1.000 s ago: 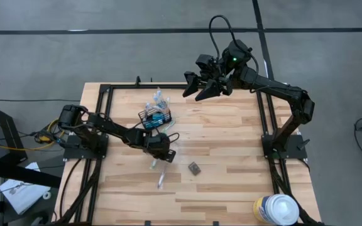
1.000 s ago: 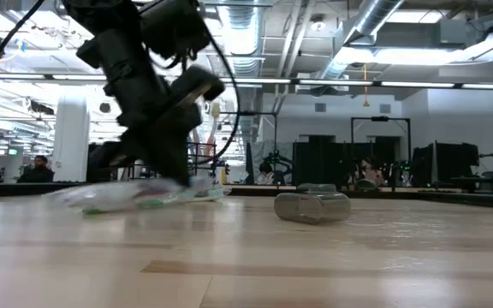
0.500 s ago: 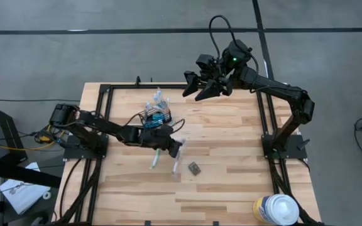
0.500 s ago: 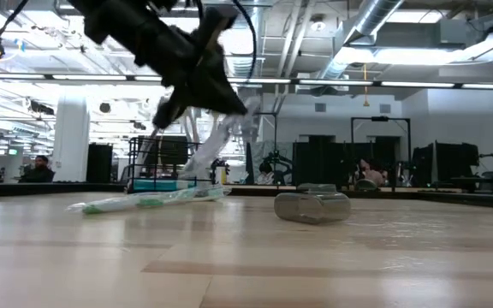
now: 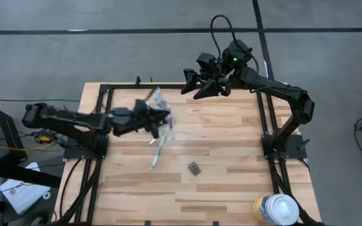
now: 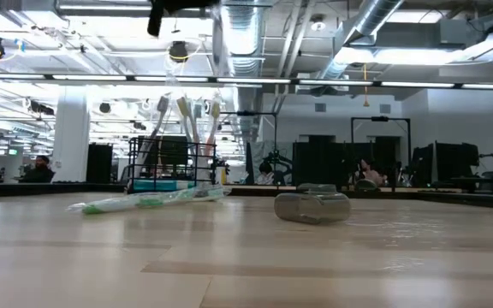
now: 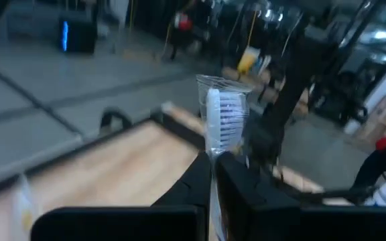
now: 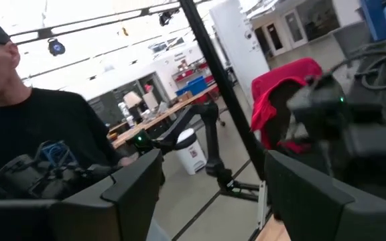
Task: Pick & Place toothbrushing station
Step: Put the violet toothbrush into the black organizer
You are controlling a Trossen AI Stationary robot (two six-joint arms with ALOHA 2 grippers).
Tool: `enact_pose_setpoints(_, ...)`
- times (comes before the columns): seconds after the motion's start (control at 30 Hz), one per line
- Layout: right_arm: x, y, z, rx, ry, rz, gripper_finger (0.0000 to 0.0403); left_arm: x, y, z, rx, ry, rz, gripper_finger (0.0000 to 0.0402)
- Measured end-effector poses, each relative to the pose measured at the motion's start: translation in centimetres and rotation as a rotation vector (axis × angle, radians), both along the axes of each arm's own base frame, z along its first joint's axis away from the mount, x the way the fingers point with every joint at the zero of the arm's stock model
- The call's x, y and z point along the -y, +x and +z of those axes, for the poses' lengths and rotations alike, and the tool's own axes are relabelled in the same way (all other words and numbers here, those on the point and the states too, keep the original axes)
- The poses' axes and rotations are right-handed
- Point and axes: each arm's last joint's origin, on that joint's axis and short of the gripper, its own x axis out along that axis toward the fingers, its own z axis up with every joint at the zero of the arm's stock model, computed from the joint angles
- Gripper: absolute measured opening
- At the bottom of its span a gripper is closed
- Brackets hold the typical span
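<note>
Above caddy (image 5: 159, 113): left fingers (image 7: 213, 175) clamp toothbrush (image 7: 221, 120) | right fingers (image 5: 190, 85) spread | grey block (image 5: 195, 167) apart

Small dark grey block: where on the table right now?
High view: the small dark grey block lies alone on the wooden table, right of centre, just right of the loose green-and-white toothbrush and apart from it.

Around my bench (image 5: 231, 157) lay grey floor (image 5: 105, 56) — beyond it, bright ceiling lights (image 6: 375, 56), exposed ducts (image 6: 246, 34), dark workstations (image 6: 375, 162).
</note>
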Motion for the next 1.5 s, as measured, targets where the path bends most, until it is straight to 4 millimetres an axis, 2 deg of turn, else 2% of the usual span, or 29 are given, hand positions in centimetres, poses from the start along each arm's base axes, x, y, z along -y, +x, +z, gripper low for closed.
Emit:
enact_pose_setpoints(0.13,0.1,0.1,0.0,0.028,-0.001,-0.052,0.0256,-0.3,-2.3,2.3,0.063,0.085,0.005,0.0005)
enact_pose_setpoints(0.33,0.4,0.3,0.2,0.07,0.026,-0.191,0.0256,-0.7,-4.8,4.2,0.105,0.184,0.019,0.0005)
enact_pose_setpoints(0.57,0.7,0.5,0.3,0.116,0.037,-0.33,0.0256,-0.9,-7.0,5.5,0.121,0.283,0.045,0.0005)
enact_pose_setpoints(1.0,1.1,0.7,0.3,0.089,0.134,-0.447,0.0256,-1.2,-10.6,7.4,0.094,0.577,0.081,0.0005)
enact_pose_setpoints(1.17,1.1,0.7,0.4,0.057,0.182,-0.434,0.0256,-1.2,-11.1,7.0,0.01,0.65,0.079,0.0005)
enact_pose_setpoints(1.3,0.9,0.8,0.3,0.048,0.193,-0.427,0.0256,-1.3,-11.6,5.9,-0.078,0.613,0.048,0.0005)
enact_pose_setpoints(1.5,0.4,0.9,0.3,0.039,0.204,-0.41,0.0256,-1.4,-11.4,2.7,-0.135,0.553,0.063,0.0005)
